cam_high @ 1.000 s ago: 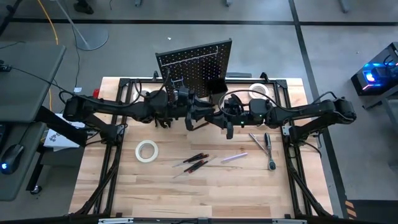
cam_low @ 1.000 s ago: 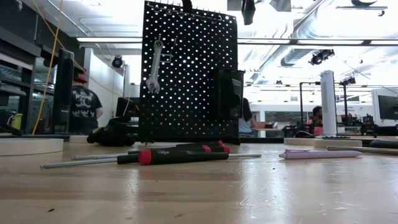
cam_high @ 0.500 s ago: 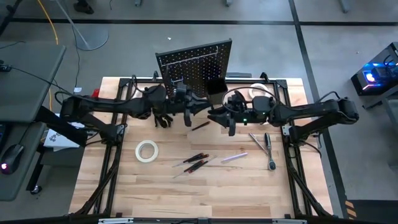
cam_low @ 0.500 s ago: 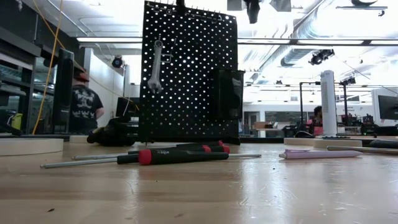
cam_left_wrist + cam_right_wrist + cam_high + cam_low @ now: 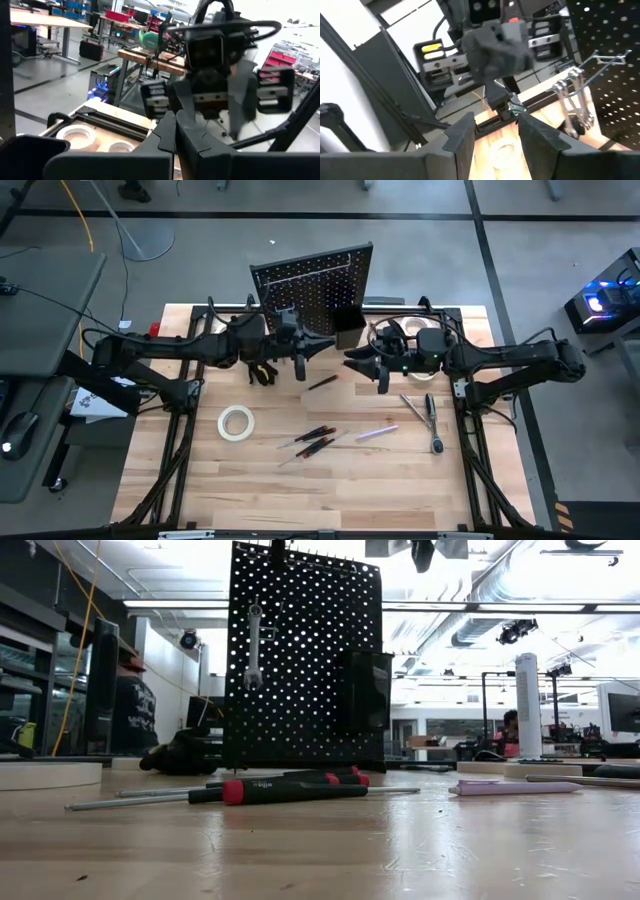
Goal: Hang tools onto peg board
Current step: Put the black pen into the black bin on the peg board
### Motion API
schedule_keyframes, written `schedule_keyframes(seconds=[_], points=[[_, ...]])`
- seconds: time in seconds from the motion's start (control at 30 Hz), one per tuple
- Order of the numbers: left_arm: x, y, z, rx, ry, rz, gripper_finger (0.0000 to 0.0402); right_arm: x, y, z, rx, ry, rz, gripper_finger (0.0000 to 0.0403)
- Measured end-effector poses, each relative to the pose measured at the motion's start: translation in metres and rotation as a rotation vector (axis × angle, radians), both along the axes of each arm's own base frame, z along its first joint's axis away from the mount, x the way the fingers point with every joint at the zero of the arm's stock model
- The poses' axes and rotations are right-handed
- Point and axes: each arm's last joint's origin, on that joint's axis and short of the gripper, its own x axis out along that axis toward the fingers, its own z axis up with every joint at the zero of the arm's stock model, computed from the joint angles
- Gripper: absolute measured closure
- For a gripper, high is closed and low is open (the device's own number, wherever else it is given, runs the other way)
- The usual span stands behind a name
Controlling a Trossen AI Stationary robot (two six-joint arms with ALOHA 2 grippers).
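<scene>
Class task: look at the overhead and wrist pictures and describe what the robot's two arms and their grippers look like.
Both arms are black, jointed and slim, with thin black cables looping near the wrists. The left gripper and the right gripper each end in two dark, wedge-shaped fingers. A small green light glows on the right wrist.

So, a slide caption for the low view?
Silver wrench hangs on the upright peg board; red-handled screwdrivers lie on the table in front.

L tool (image 5: 322, 346) closed, R tool (image 5: 352, 360) parted
</scene>
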Motion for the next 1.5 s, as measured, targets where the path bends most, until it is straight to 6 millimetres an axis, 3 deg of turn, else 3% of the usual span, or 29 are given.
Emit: schedule_keyframes(seconds=[0.47, 0.73, 0.93, 1.03, 1.17, 1.37, 1.5], points=[[0.000, -0.001, -0.004, -0.005, 0.043, -0.020, 0.0401, -0.002, 0.001, -0.008, 0.005, 0.092, 0.020, 0.0258], [-0.018, -0.010, -0.012, 0.002, 0.257, -0.076, 0.0401, -0.036, 0.003, -0.026, 0.084, 0.424, -0.053, 0.0275], [-0.034, -0.020, -0.034, -0.089, 0.315, -0.081, 0.0401, -0.051, -0.005, -0.072, 0.057, 0.754, -0.299, 0.0387], [-0.043, -0.026, -0.052, -0.149, 0.320, -0.038, 0.0401, -0.051, -0.019, -0.107, 0.119, 0.784, -0.406, 0.0396], [-0.056, -0.033, -0.074, -0.227, 0.288, 0.029, 0.0401, -0.047, -0.047, -0.145, 0.209, 0.678, -0.538, 0.0401], [-0.070, -0.038, -0.088, -0.312, 0.285, 0.082, 0.0401, -0.045, -0.092, -0.174, 0.314, 0.592, -0.721, 0.0402], [-0.071, -0.040, -0.091, -0.322, 0.289, 0.083, 0.0401, -0.038, -0.114, -0.190, 0.370, 0.608, -0.711, 0.0403]])
